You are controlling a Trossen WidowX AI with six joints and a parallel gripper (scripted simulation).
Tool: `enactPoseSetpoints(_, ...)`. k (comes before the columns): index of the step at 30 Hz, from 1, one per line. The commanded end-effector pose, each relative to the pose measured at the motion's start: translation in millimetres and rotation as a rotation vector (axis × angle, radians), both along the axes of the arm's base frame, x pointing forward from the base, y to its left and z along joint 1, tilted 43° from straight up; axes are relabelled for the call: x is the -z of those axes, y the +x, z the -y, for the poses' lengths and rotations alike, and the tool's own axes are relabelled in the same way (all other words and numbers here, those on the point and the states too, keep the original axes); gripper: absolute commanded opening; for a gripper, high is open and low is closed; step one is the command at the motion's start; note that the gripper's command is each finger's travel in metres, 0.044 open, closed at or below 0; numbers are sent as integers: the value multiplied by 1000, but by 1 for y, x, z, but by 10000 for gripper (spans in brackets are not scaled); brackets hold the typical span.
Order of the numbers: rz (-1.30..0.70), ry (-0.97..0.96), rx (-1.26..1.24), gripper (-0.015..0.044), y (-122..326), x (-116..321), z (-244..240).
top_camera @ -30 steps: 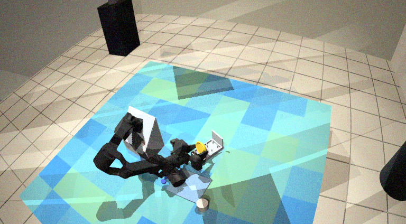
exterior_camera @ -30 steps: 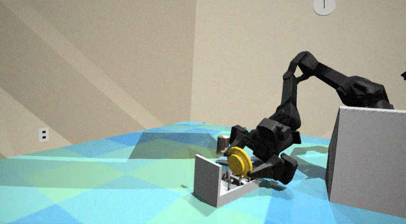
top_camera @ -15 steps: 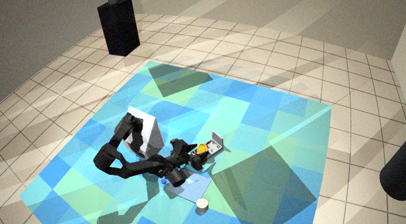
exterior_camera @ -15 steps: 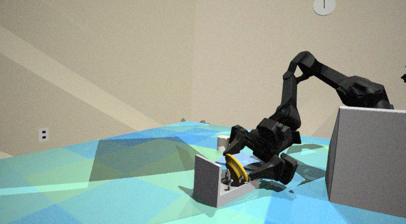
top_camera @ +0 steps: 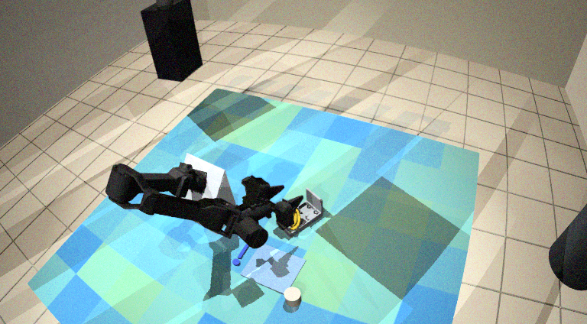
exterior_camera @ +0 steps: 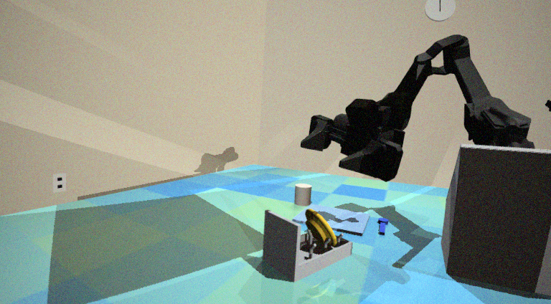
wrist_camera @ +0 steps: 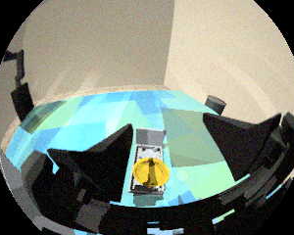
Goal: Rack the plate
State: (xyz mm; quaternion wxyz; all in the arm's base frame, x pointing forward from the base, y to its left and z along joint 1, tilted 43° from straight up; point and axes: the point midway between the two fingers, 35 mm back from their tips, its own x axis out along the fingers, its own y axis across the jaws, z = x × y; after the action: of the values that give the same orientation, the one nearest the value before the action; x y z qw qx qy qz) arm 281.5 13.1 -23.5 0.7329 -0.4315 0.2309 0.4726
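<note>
The yellow plate [top_camera: 296, 219] [exterior_camera: 318, 227] [wrist_camera: 162, 172] stands on edge in the dish rack, tilted somewhat, with its lower edge down among the small grey pegs. The dish rack [top_camera: 314, 199] [exterior_camera: 280, 244] [wrist_camera: 149, 136] is a low grey tray with a tall panel at one end; the plate is toward the other end. Which slot it is in is hard to tell. My gripper [top_camera: 293, 192] [exterior_camera: 321, 154] [wrist_camera: 169, 121] is open and empty, raised above the plate and apart from it. In the top view one finger hides part of the rack.
A blue-grey flat board [top_camera: 264, 275] [exterior_camera: 353, 225] lies near the rack. A pale cylinder [top_camera: 292, 296] [exterior_camera: 303, 195] stands beside the board, and a small blue object [top_camera: 236, 262] [exterior_camera: 382, 225] lies at its other side. A large white-topped block [exterior_camera: 495, 211] stands by the arm.
</note>
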Motion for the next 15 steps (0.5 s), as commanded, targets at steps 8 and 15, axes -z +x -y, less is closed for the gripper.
enactPoseSetpoints(8,-214,-4,163,400,-4,2,-6)
enactPoseSetpoints(15,-390,-34,319,400,-9,4,-9)
